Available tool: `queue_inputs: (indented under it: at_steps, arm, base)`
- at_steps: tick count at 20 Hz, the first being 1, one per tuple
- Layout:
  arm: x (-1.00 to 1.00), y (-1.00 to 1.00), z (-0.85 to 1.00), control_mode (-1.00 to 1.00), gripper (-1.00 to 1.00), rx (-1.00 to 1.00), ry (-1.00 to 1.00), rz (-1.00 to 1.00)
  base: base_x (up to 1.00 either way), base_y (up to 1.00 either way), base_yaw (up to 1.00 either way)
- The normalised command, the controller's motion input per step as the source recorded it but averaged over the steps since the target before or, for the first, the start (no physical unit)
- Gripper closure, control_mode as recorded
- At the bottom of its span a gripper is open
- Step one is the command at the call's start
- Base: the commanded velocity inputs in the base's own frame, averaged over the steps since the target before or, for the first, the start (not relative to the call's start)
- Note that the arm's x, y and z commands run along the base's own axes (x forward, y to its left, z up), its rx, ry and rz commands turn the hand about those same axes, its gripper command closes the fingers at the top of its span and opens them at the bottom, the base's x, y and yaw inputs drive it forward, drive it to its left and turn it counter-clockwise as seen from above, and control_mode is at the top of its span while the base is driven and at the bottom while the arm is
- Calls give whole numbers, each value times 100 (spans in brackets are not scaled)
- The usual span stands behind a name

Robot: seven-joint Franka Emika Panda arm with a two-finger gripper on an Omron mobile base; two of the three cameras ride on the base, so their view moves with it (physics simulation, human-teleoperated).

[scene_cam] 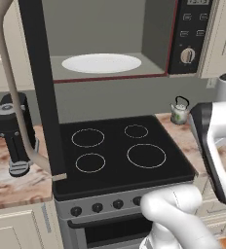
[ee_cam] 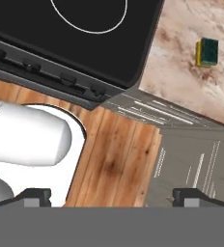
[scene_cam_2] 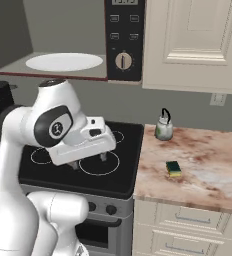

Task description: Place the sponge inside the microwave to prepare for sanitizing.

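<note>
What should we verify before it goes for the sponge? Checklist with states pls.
1. Microwave door open: ok, cavity and white plate exposed.
2. Sponge reachable: ok, it lies free on the counter right of the stove.
3. Gripper open and empty: ok, fingers spread, nothing between.
4. Gripper over the sponge: not ok, it hangs over the floor in front of the stove.
5. Kettle clear of the sponge: ok, it stands apart, further back.

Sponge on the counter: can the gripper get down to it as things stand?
Probably yes. The sponge lies alone on bare counter, the kettle stands apart, and the gripper is open over the floor in front of the stove.
</note>
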Motion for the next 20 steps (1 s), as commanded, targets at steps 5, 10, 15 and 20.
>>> queue_inputs:
  at_steps: [5, 10, 15, 20]
  arm:
    - [18, -68, -17, -100, -100, 4, -10, -11]
    - [22, -84, -11, -100, -100, 8, -19, -9]
    - [42, -52, 1, -100, -100, 1, -10, -1]
    - [38, -37, -2, -100, -100, 0, -8, 0]
  base:
    - [0, 0, 0]
    - [0, 0, 0]
    - [0, 0, 0]
    - [0, 0, 0]
